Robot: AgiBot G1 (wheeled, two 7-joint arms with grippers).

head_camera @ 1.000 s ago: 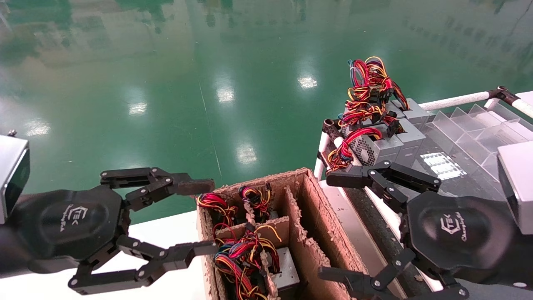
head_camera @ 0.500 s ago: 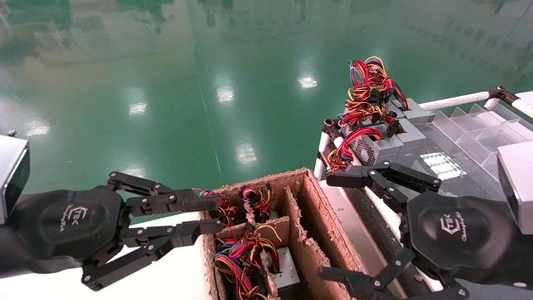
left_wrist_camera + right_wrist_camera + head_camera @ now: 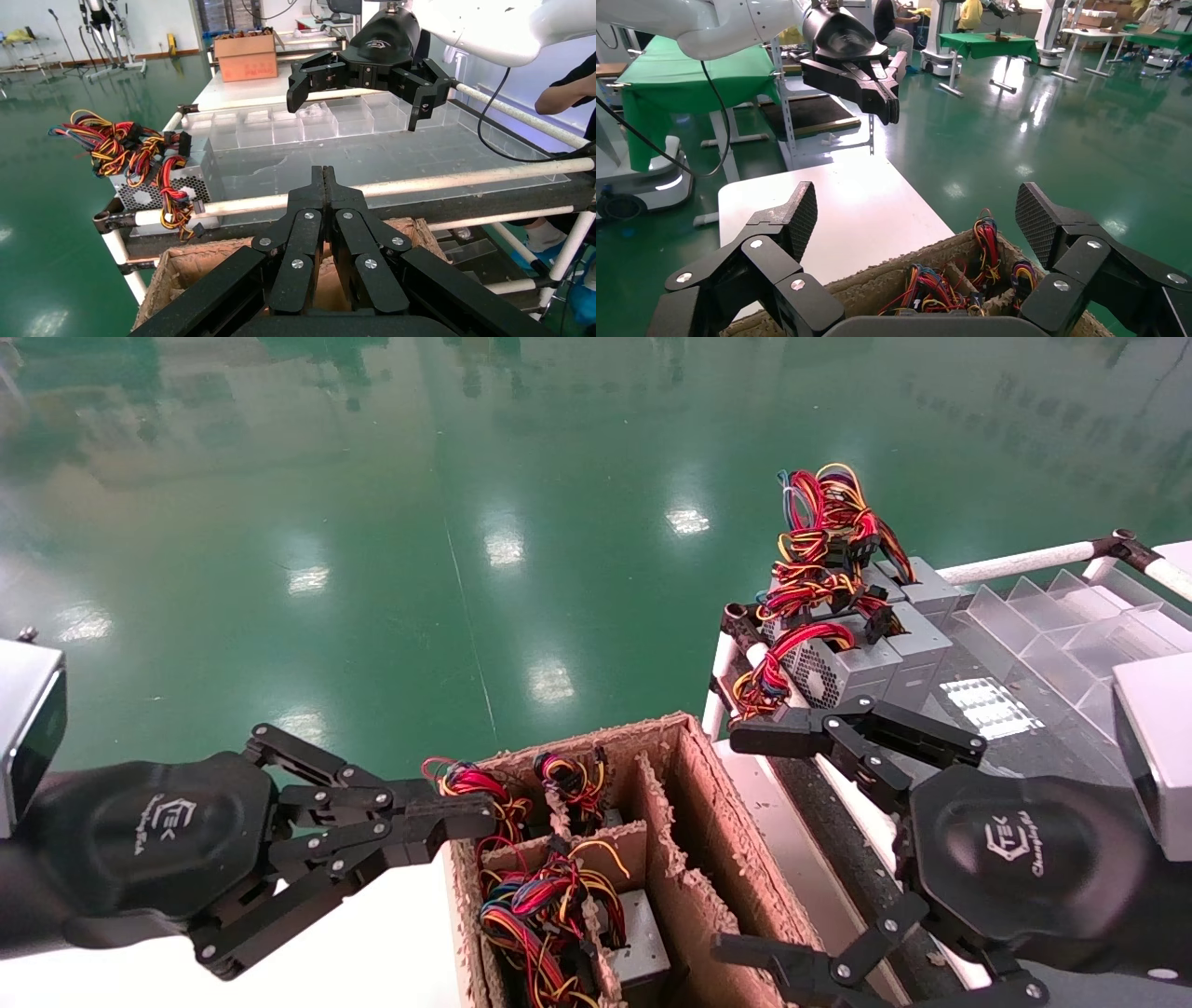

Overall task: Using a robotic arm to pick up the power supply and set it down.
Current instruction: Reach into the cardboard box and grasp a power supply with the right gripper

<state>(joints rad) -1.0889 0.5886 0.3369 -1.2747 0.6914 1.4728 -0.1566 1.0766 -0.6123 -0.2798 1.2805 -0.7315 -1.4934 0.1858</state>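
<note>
My left gripper (image 3: 463,819), fingers pressed together on nothing, is hovering at lower left beside the cardboard box (image 3: 694,775). The power supply (image 3: 643,943) is lying inside, lower right of it. My right gripper (image 3: 745,840) is waiting open.

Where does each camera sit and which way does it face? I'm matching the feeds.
Head view: high on the robot, looking down past the left gripper and right gripper at the cardboard box.
Left wrist view: behind its closed gripper, facing the rack, a power supply and the right gripper.
Right wrist view: behind its open gripper, facing the box and left gripper.
Shared: each wrist view shows the other gripper.
</note>
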